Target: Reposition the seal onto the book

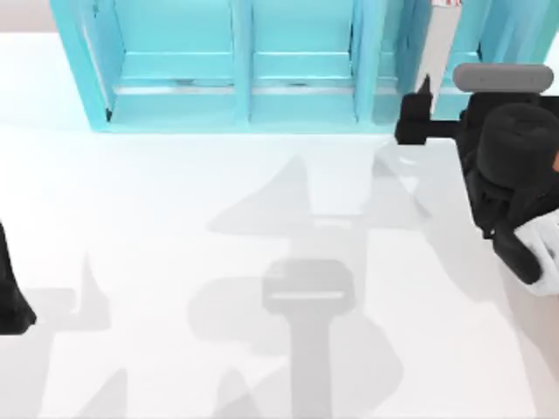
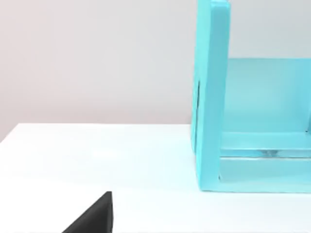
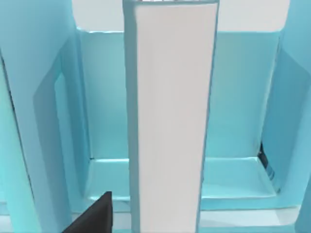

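Overhead first: my right arm (image 1: 515, 166) reaches in from the table's right side, toward the far edge. The right gripper (image 1: 419, 120) is just in front of the bookshelf (image 1: 175, 78), at its right-hand part. Whether that gripper is spread or closed I cannot tell from here. My left arm (image 1: 10, 301) sits parked at the table's left edge, well apart from the shelf. The table (image 1: 157, 201) lies open from the shelf's front across to the near edge, with shadows on it. I count one bookshelf, running along the far edge, and two arms. One book (image 1: 439, 44) stands upright in the shelf's right-hand part, its pale page edges facing the table, just beyond the right gripper.

Next, the left wrist view: a dark wedge of the left gripper (image 2: 95, 218) shows over bare table (image 2: 97, 155), and I cannot tell its opening. One end wall of the bookshelf (image 2: 211, 97) stands on the tabletop, well apart from the gripper. White surface runs out to the table's edge beyond it.

Last, the right wrist view: the book (image 3: 170, 116) stands upright inside a shelf compartment (image 3: 243, 97), page edges toward the camera and thin teal cover edges on both sides. Open room shows on each side of it, up to the compartment's walls. A dark part of the right gripper (image 3: 92, 218) sits near the book's lower end.
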You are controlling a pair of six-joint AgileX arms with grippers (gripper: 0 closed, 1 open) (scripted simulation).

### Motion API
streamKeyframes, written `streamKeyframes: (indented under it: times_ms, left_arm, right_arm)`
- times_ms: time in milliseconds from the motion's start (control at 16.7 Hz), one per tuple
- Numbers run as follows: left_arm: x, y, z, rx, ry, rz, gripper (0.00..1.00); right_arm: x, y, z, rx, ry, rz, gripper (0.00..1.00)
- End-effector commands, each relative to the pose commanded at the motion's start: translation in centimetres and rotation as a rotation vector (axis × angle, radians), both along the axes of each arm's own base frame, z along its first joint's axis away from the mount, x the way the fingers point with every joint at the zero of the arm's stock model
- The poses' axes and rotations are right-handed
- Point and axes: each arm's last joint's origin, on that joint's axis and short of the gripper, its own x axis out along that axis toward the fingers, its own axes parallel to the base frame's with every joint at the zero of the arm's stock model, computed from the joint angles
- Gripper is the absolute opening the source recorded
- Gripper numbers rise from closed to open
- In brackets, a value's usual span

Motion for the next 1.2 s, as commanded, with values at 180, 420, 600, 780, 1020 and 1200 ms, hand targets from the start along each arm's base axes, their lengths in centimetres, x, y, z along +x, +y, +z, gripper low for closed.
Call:
streamKeyframes:
  times_ms: [180,420,600,780,1020,1200]
  left_arm:
    - [0.0,0.0,0.0,0.000,0.000,0.000,1.00]
    - [0.0,0.0,0.0,0.000,0.000,0.000,1.00]
    - [0.0,0.0,0.0,0.000,0.000,0.000,1.00]
    - [0.0,0.0,0.0,0.000,0.000,0.000,1.00]
    - [0.0,0.0,0.0,0.000,0.000,0.000,1.00]
    - [0.0,0.0,0.0,0.000,0.000,0.000,1.00]
  right_arm:
    - [0.7,1.5,-2.5,0.008,0.005,0.006,1.00]
    - [0.7,1.9,-3.1,0.011,0.005,0.010,1.00]
    - [0.8,1.7,-3.1,0.009,0.009,0.007,1.00]
    - [2.3,1.9,-3.3,0.011,0.005,0.009,1.00]
    - [6.3,2.0,-3.7,0.012,0.005,0.010,1.00]
    - [9.1,1.8,-4.0,0.012,0.004,0.010,1.00]
